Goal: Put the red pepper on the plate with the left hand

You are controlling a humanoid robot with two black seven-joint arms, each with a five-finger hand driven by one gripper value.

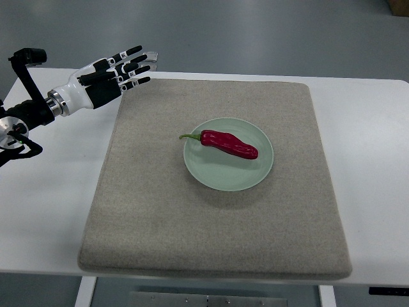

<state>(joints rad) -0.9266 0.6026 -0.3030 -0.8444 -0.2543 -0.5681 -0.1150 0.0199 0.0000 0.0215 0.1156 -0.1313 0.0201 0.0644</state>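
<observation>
Your bot's left hand (121,71) in the upper left of the frame has black-and-white segmented fingers (131,51), a white palm shell, a silver wrist ring (56,101), and a black forearm (25,115) with exposed cables.

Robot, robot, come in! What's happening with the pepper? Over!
Left hand open, empty, at mat's far-left corner. Glossy red pepper lying on round pale-green plate. Nothing in the way. Over.

Bright, even overhead light; sharp focus, soft shadows, no glare.
</observation>
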